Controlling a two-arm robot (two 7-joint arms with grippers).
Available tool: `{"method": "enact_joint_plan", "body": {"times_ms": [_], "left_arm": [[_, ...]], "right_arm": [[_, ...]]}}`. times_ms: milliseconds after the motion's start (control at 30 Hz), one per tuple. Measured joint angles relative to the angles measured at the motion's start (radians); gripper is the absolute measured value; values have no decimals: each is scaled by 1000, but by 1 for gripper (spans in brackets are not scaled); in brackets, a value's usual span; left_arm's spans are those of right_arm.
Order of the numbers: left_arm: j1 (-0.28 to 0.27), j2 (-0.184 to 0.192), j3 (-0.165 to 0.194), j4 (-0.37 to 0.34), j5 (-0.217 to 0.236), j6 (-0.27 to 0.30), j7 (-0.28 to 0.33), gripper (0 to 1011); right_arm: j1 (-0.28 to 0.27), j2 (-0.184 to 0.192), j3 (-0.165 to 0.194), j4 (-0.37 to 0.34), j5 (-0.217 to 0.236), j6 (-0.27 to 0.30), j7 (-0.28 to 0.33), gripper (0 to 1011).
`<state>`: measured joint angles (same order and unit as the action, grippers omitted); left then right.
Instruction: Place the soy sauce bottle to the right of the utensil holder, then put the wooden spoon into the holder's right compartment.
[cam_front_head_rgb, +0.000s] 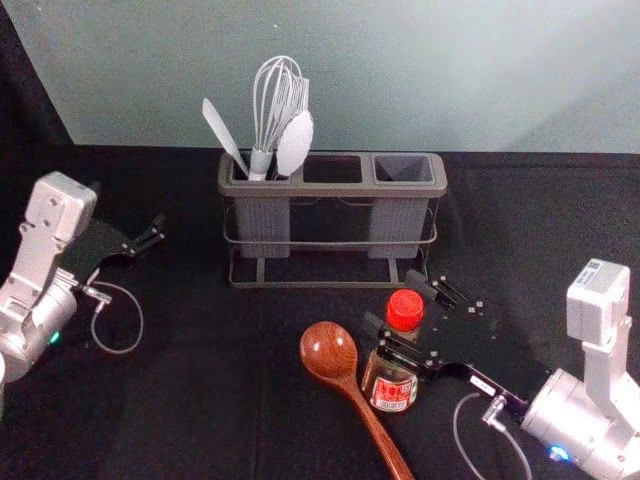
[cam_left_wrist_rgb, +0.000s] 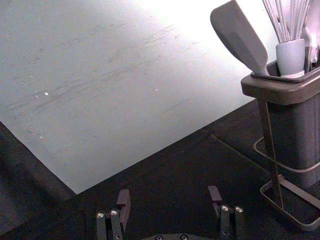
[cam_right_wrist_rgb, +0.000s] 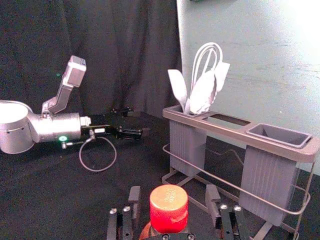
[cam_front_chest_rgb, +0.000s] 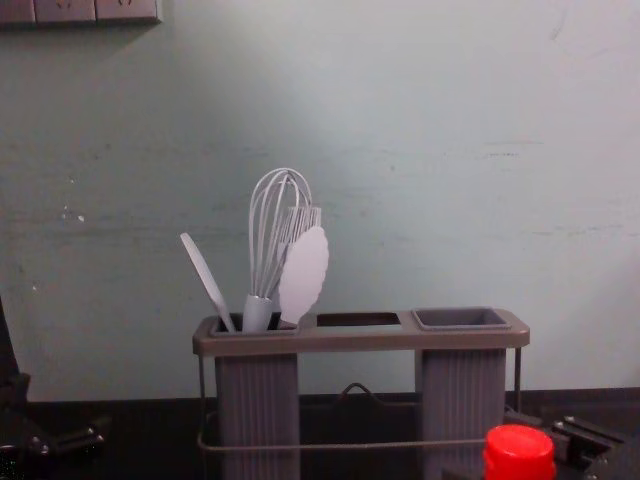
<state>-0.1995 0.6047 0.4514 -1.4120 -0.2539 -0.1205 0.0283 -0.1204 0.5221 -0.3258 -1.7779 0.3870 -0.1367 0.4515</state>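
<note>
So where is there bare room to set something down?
Black cloth between the left gripper and the brown wooden spoon; another patch right of the grey ribbed holder, behind the right gripper. It is crowded before the holder's right half: spoon, right gripper and red-capped soy sauce bottle bunch together.

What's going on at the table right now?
The right gripper is at the soy sauce bottle, its open fingers on either side. The bottle stands in front of the utensil holder, the wooden spoon lying beside it. The holder's right compartment is empty; the left gripper is open to the holder's left.
</note>
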Motion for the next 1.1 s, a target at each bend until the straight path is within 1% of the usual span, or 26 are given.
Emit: {"method": "enact_joint_plan", "body": {"times_ms": [100,133,233,267,367,433,467,533,600,667,700,767,1100], "left_arm": [[0,0,0,0,0,0,0,1011],[0,0,0,0,0,0,0,1011],[0,0,0,0,0,0,0,1011],[0,0,0,0,0,0,0,1011],[0,0,0,0,0,0,0,1011],[0,0,0,0,0,0,0,1011],[0,0,0,0,0,0,0,1011],[0,0,0,0,0,0,0,1011],[0,0,0,0,0,0,0,1011],[0,0,0,0,0,0,0,1011],[0,0,0,0,0,0,0,1011],[0,0,0,0,0,0,0,1011],[0,0,0,0,0,0,0,1011]], "right_arm": [[0,-6,1,1,-2,1,3,786],[0,-6,1,1,-2,1,4,734],[0,-9,2,0,-3,1,6,650],[-1,-9,4,-2,-5,1,7,593],[-4,-9,7,-7,-6,0,7,536],[-8,-8,10,-13,-7,0,8,426],[-10,-8,12,-15,-7,0,8,426],[-14,-6,18,-21,-6,0,7,383],[-18,-4,23,-28,-5,0,7,382],[-26,1,38,-38,0,-1,6,382],[-26,1,38,-38,0,-1,6,382],[-30,5,50,-43,4,-2,4,382],[-34,15,123,-35,25,-3,-19,382]]}}
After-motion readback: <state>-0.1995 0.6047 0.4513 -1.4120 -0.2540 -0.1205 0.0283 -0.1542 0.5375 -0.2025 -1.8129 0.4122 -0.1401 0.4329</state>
